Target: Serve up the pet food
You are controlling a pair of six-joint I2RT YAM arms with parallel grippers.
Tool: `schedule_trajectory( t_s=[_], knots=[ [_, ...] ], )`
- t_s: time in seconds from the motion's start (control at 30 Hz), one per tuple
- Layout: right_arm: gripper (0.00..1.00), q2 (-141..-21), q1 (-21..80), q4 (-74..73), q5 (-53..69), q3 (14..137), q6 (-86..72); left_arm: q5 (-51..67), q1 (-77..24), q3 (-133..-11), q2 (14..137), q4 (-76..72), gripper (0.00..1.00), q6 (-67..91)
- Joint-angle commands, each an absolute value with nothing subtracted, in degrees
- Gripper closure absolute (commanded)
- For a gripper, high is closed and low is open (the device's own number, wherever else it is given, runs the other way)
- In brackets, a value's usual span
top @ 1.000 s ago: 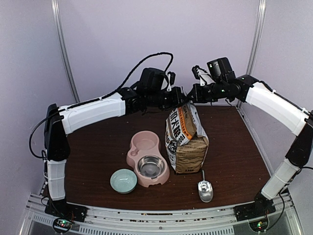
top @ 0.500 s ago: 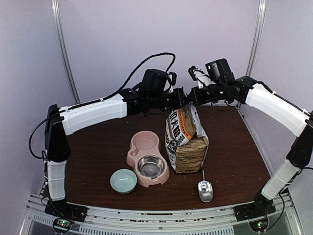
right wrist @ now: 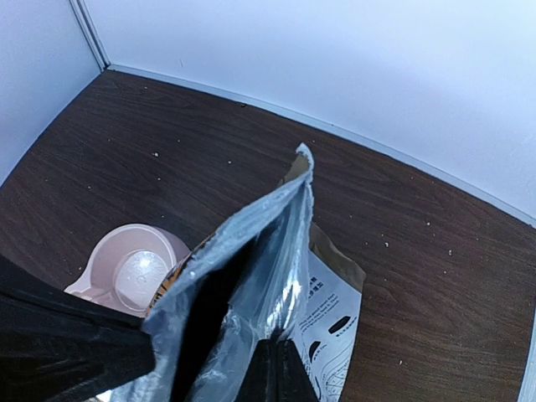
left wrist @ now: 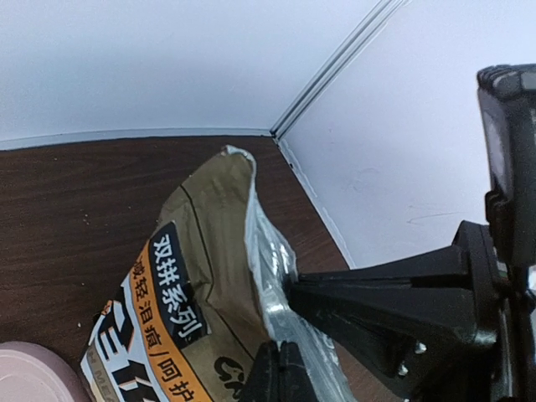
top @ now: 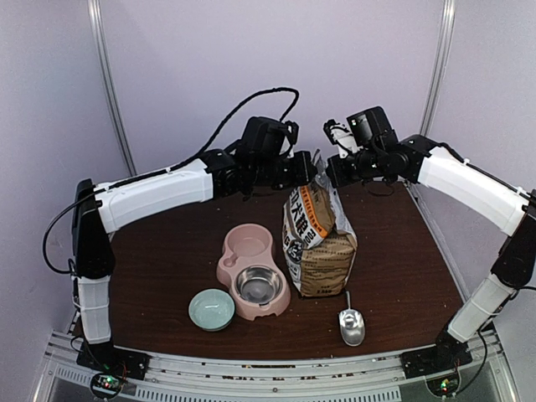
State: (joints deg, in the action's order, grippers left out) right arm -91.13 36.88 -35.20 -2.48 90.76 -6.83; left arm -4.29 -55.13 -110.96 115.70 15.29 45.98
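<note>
Two grippers, both clamped on the bag's top edge. Left gripper (top: 312,172) pinches the left lip of the mouth, fingers (left wrist: 293,377) closed flat on the paper. Right gripper (top: 331,172) pinches the right lip, fingers (right wrist: 266,377) nipping the foil lining. Jaws meet almost tip to tip above the bag (top: 320,243); mouth parted only to a narrow dark slit in the right wrist view. Pet food not visible anywhere, judged to be inside the bag; none in either bowl.

Bag stands upright mid-table, upper half creased and leaning left, just right of the pink double bowl (top: 249,243). Steel dish (top: 257,285) in its near well looks empty. Small green bowl (top: 211,309) sits near-left of the pink one. Metal scoop (top: 351,325) lies on the table (top: 159,251) near-right of the bag, apart from it.

Step in hand, as judged: open the mouth. To do it well:
- pull the two lips apart evenly, left and right, level, no lifting, else the bag may tip or its base skid toward the bowl
- go slow, paper lip could tear or slip out of such a thin pinch
- open wide enough for the scoop to pass, leave the bag upright

Task barely begun, nothing served yet
</note>
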Motion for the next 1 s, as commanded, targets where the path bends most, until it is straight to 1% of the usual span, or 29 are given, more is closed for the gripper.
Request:
schedule_trajectory(
  t_s=[0.0,0.3,0.63,0.73,0.83,0.87,0.9,0.93,0.97],
  knots=[
    [1.0,-91.0,36.5,-39.2,-6.4,89.6,-7.5,-7.1,-55.3,-110.0,112.0,16.2,1.0,44.1],
    [1.0,-90.1,36.5,-40.5,-7.0,91.5,-9.6,-7.6,-55.4,-109.7,111.1,17.0,1.0,43.8],
    [1.0,-89.8,35.9,-46.7,-17.0,97.7,-9.5,-14.2,-55.3,-109.2,107.6,23.2,1.0,41.6],
    [1.0,-89.5,35.6,-47.7,-16.5,98.8,-9.3,-13.3,-55.3,-109.3,107.6,23.3,1.0,41.5],
    [1.0,-88.9,35.5,-49.5,-11.8,100.7,-9.3,-10.8,-55.3,-109.7,107.6,22.6,1.0,41.0],
    [1.0,-88.6,35.5,-50.2,-9.5,101.4,-9.4,-9.8,-55.3,-109.9,107.6,22.1,0.98,40.9],
    [0.99,-88.3,35.5,-51.1,-7.2,102.4,-9.5,-8.8,-55.3,-110.1,107.6,21.7,0.85,40.9],
    [0.91,-87.9,35.5,-51.8,-5.0,103.1,-10.0,-7.8,-55.4,-110.5,107.6,21.4,0.72,40.7],
    [0.81,-87.3,35.5,-52.2,-3.3,103.3,-10.7,-7.1,-55.6,-110.9,107.6,21.2,0.6,40.5]
  ],
)
